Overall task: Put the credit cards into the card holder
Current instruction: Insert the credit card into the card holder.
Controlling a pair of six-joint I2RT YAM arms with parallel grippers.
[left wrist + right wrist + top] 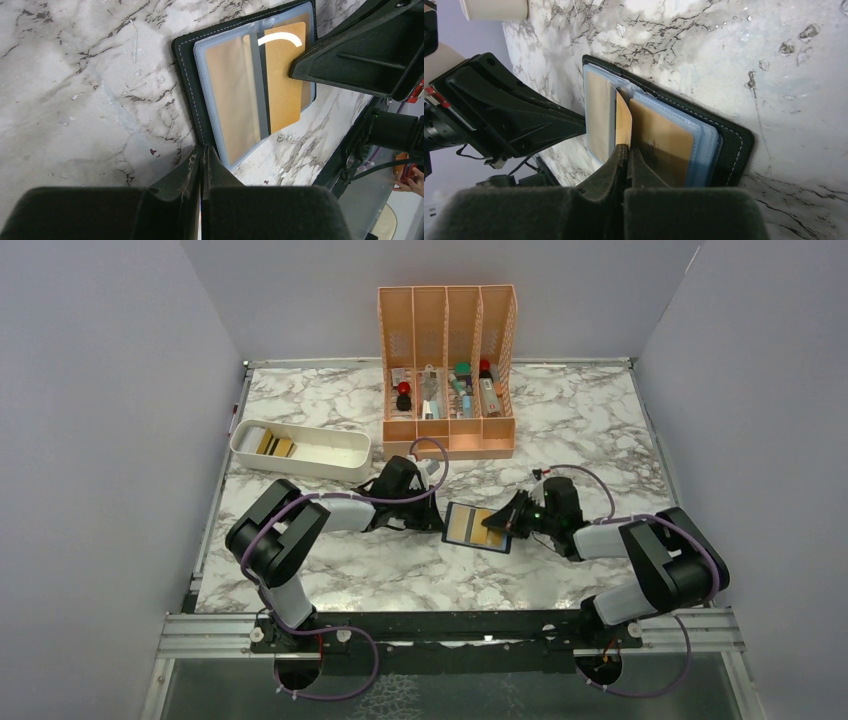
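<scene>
While the two black arms are reaching inward from the near edge of the white, grey-veined marble-look table (330, 570), their tips are meeting at the small black folding card holder (478, 527), which is lying open and flat near the middle of the table, between the two grippers.

The left gripper (202, 152) is keeping its fingers pressed together, with the tips sitting at the stitched black border on the holder's left side (whether they are actually nipping that border, I cannot tell).

From the opposite side, the right gripper (625, 150) is pinching a thin gold credit card (623, 117) between its closed fingers. That card is standing on edge and bowing slightly over the middle of the open holder, between two bluish clear sleeves. Two more gold cards (664, 142) are showing through those sleeves, one on each side of the pinched card.

Farther back and to the left, an oblong white plastic tray (345, 455) is sitting well apart from the holder, with a few gold and darker spare cards (275, 445) lying at its left end.

Farthest away, a tall orange slotted organiser (448, 310) is standing against the back edge, with small bottles and other items filling its four compartments.
</scene>
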